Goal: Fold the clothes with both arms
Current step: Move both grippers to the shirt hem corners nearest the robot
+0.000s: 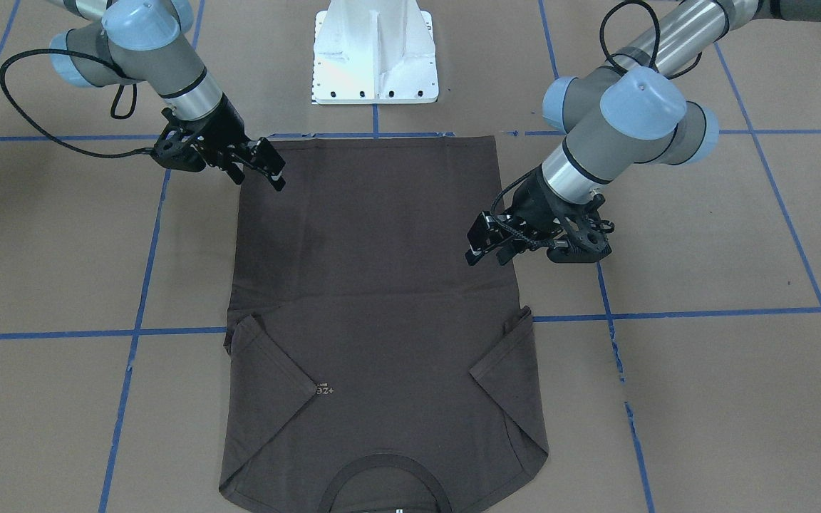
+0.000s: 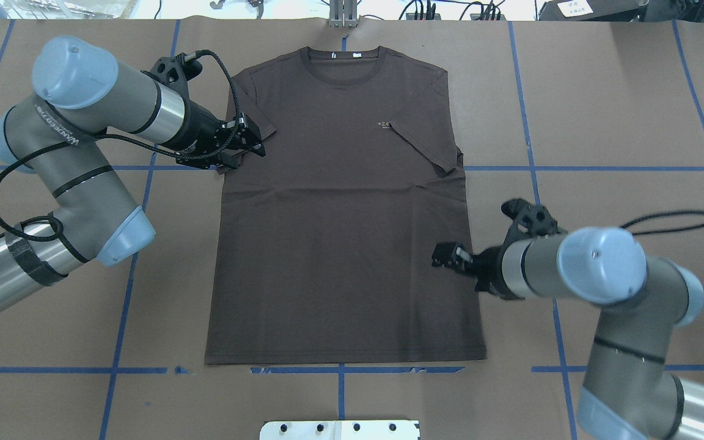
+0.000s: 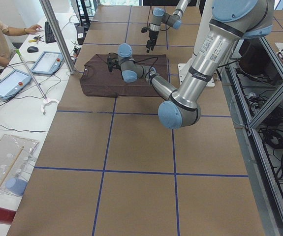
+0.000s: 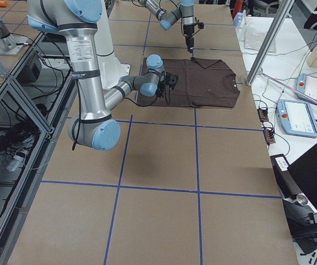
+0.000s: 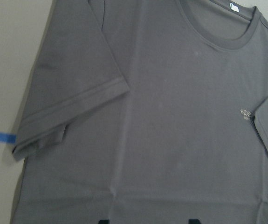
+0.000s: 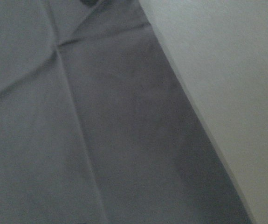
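**Brown-papered table: one T-shirt, two grippers**

Table (image 2: 602,122) covered in brown paper, gridded with blue tape (image 2: 627,168). Dark brown T-shirt (image 2: 340,244) lies flat, chest up, both sleeves folded inward.
- Left gripper (image 2: 254,138): fingers apart, empty. One folded sleeve lies under and just ahead of its fingertips.
- Right gripper (image 1: 262,171): fingers apart, empty. The shirt's side edge lies beneath its fingertips.

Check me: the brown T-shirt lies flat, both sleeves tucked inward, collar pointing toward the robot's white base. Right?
Not quite: the collar points away from the white base, as the overhead view shows. The T-shirt does lie flat, both sleeves tucked inward.
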